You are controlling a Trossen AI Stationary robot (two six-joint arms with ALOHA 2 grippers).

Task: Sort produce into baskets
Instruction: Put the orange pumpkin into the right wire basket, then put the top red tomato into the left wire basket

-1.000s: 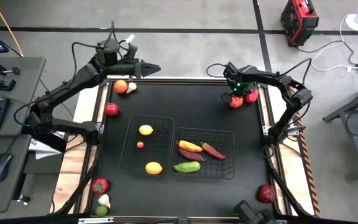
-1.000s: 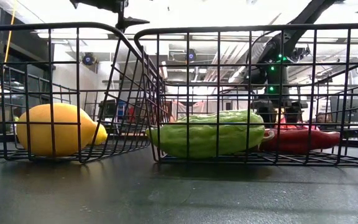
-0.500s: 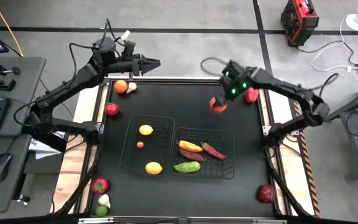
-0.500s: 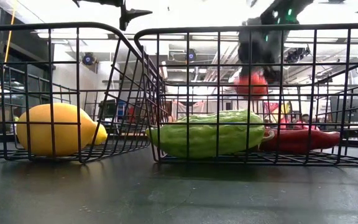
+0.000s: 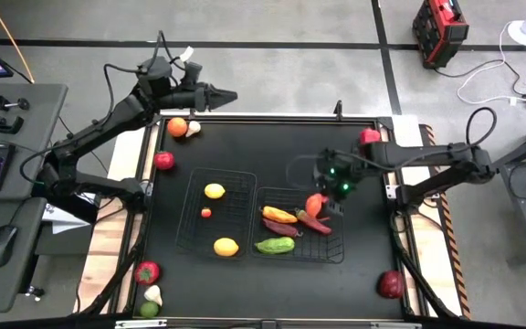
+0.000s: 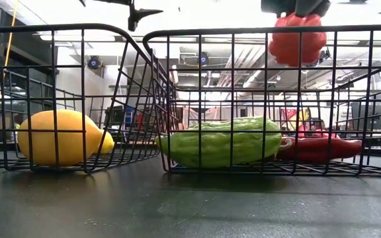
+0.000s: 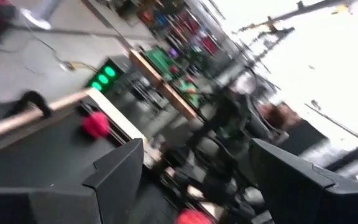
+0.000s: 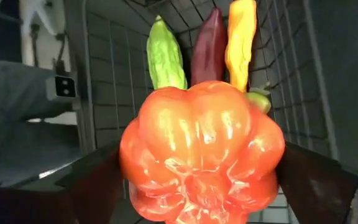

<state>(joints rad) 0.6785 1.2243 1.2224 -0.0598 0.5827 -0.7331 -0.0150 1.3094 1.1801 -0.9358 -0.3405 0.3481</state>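
Tabletop (image 5: 363, 265): black, matt, faint sheen in the low view; pale wood strips along its side edges (image 5: 120, 164); baskets: thin black wire mesh, left basket (image 5: 190, 228) and right basket (image 5: 331, 251), wires smooth with a dull gleam; red-orange pepper (image 8: 201, 146) held in the right hand (image 5: 322, 203): glossy, ribbed skin with bright highlights, plastic-looking; green cucumber (image 6: 220, 142): bumpy, wrinkled skin, slight shine; lemon (image 6: 61, 137): smooth, satin yellow; dark red pepper (image 6: 319, 149): glossy; right hand's fingers (image 8: 319, 180): dark, matt, hard-looking; left hand (image 7: 197, 180): dark matt fingers; floor (image 5: 281, 64): grey, dull, smooth, black tape lines.
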